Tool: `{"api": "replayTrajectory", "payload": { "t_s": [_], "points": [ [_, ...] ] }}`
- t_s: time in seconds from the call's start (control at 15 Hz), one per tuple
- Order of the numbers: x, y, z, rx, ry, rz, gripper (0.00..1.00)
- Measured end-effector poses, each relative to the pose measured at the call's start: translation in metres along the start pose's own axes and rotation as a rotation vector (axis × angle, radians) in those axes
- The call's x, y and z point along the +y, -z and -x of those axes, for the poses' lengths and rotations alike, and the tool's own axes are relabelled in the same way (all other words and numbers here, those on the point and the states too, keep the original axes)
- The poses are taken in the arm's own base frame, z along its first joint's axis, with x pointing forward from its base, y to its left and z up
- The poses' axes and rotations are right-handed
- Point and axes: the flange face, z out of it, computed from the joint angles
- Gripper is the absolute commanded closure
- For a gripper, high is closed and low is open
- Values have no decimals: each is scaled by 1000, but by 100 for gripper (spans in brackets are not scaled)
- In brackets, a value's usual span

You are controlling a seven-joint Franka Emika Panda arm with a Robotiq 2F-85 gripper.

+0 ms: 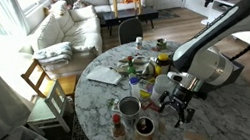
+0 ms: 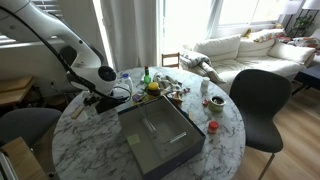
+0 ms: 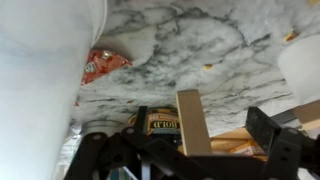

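In the wrist view my gripper (image 3: pixel 200 114) stands open, its dark fingers (image 3: pixel 262 125) set wide apart. A pale wooden stick (image 3: pixel 192 120) lies on the table between them, and neither finger touches it. Behind the stick lies a yellow and black round container. A red packet (image 3: pixel 102 63) rests on the marble table (image 3: pixel 200 45). In both exterior views the gripper (image 1: pixel 180 107) (image 2: pixel 103 100) hangs low over the cluttered part of the round table.
Near the gripper stand a white cup (image 1: pixel 128 107), a dark mug (image 1: pixel 144 127) and a small red bottle (image 1: pixel 119 132). A grey tray (image 2: pixel 160 135) lies mid-table, a white cup (image 2: pixel 216 102) beyond it. A black chair (image 2: pixel 255 100) and a wooden chair (image 1: pixel 41 83) flank the table.
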Motion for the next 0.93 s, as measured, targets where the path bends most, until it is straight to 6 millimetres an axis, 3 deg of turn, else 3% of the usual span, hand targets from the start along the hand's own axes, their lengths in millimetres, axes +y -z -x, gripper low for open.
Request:
{"api": "replayTrajectory", "payload": {
  "t_s": [0.67,0.93],
  "points": [
    [-22,63,-55,-154,-223,51,0],
    [-43,75,-55,-299,-362,-15,0]
  ]
}}
